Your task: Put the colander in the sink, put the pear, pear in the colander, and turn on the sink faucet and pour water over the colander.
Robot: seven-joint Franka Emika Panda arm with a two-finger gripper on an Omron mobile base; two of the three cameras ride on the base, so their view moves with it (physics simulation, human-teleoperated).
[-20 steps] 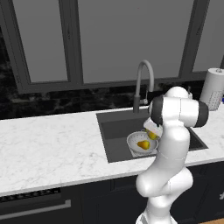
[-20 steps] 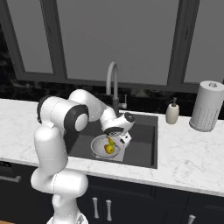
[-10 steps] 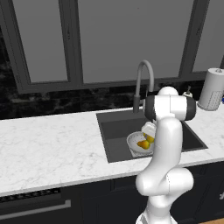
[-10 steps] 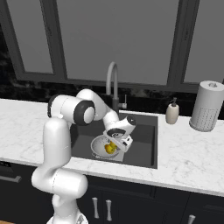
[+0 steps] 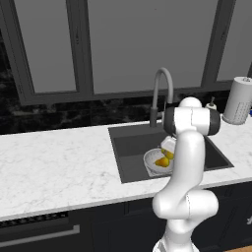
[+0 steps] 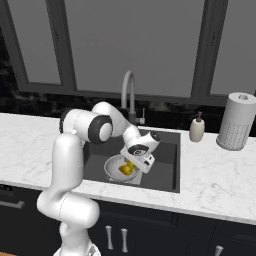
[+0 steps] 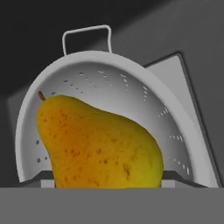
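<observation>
Gripper (image 6: 134,166) low over the colander (image 6: 116,170), a pear (image 7: 98,146) right against the hand camera between the finger tips. Looks gripped, but I cannot tell for sure whether the fingers clamp it or have let go.

Colander sits in the sink (image 5: 133,145), near edge of the basin. Step one done, I judge. Two yellow fruits show inside the bowl from the left base camera (image 5: 163,160); one of them is the pear at the hand, and whether it is resting or held just off the bowl floor I can't say. So the pears are in or all but in. Left to do: release if not released, lift clear, then turn on the faucet (image 5: 163,91). No water running.

Materials: pear skin yellow-orange, freckled brown, short stem, matte. Colander silvery-white metal, smooth, rows of small holes up the wall, thin loop handle (image 7: 85,38) at the far rim. Sink dark grey, flat-floored, with a lighter square patch. Faucet is a grey gooseneck arching over the basin's far side.
</observation>
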